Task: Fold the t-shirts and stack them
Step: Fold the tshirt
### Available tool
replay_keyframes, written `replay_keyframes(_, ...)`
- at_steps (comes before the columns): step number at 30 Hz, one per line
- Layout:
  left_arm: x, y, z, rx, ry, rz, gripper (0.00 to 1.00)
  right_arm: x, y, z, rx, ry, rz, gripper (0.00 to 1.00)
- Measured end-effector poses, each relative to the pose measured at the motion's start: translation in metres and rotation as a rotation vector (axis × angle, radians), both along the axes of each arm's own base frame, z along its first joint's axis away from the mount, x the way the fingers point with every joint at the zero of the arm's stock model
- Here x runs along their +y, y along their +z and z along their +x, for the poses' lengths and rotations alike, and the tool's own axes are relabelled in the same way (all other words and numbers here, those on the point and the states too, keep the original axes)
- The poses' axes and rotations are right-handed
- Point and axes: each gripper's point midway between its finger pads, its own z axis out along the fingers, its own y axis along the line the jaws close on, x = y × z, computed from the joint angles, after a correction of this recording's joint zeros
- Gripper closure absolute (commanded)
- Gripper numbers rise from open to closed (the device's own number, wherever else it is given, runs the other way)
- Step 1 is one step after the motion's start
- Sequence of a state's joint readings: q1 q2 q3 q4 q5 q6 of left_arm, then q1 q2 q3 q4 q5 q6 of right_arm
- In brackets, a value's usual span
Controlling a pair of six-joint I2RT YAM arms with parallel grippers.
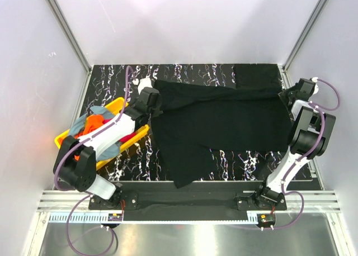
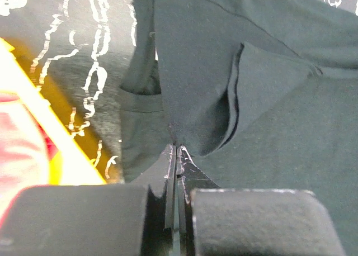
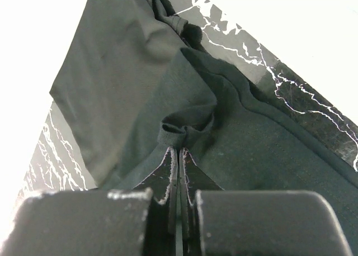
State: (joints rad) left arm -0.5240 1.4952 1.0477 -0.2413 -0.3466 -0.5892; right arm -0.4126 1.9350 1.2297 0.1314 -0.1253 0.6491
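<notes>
Several tees (image 1: pixel 92 123) fill yellow tray (image 1: pixel 140 134), beside black tee (image 1: pixel 224 122).

1. The table (image 1: pixel 112 77) is topped in black with white marbled veining.
2. It is enclosed by plain white walls (image 1: pixel 184 21), joined by metal posts (image 1: pixel 67 29).
3. A metal rail (image 1: pixel 56 200) is set along the near edge, with a shiny steel sheet (image 1: pixel 196 239) in front of it.

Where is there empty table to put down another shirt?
Bare table shows at the near edge, right of the flap of the black t-shirt, and between that flap and the yellow tray. The far left corner is bare too. The middle is crowded: the shirt covers it, pinched by the left gripper and right gripper.
</notes>
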Motion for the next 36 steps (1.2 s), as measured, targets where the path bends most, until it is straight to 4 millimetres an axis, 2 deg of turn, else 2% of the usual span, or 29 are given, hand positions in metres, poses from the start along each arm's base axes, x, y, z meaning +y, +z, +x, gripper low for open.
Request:
replay_keyframes(6, 0.002, 0.018, 0.0, -0.032, 0.001, 0.002, 1.0, -0.006, 0.009, -0.005, -0.01, -0.014, -0.005, 0.98)
replay_keyframes(11, -0.008, 0.013, -0.009, -0.014, -0.02, -0.002, 1.0, -0.009, 0.001, -0.016, 0.01, -0.033, 0.013, 0.92)
replay_keyframes(15, -0.013, -0.002, -0.022, 0.027, -0.037, 0.005, 1.0, -0.008, -0.002, -0.019, 0.021, -0.033, 0.031, 0.8)
replay_keyframes(16, -0.014, -0.006, -0.026, 0.038, -0.038, 0.006, 1.0, -0.008, -0.003, -0.019, 0.024, -0.035, 0.034, 0.71)
replay_keyframes(18, -0.014, -0.012, -0.031, 0.059, -0.039, 0.008, 1.0, -0.009, -0.006, -0.023, 0.052, -0.047, 0.043, 0.64)
replay_keyframes(20, -0.015, -0.018, -0.036, 0.081, -0.046, 0.009, 0.9, -0.011, -0.009, -0.029, 0.096, -0.07, 0.054, 0.57)
replay_keyframes(22, -0.016, -0.021, -0.04, 0.095, -0.049, 0.009, 0.87, -0.016, -0.008, -0.035, 0.151, -0.107, 0.058, 0.54)
replay_keyframes(24, -0.02, -0.024, -0.046, 0.11, -0.06, 0.015, 0.81, -0.022, -0.003, -0.039, 0.191, -0.144, 0.056, 0.53)
replay_keyframes(27, -0.022, -0.025, -0.052, 0.123, -0.071, 0.025, 0.77, -0.025, 0.001, -0.045, 0.223, -0.174, 0.059, 0.53)
replay_keyframes(33, -0.027, -0.011, -0.06, 0.096, -0.11, 0.018, 0.73, -0.014, -0.009, -0.071, 0.323, -0.198, 0.109, 0.61)
replay_keyframes(36, -0.047, -0.006, -0.067, 0.088, -0.184, -0.026, 0.73, -0.003, -0.012, -0.08, 0.34, -0.183, 0.148, 0.63)
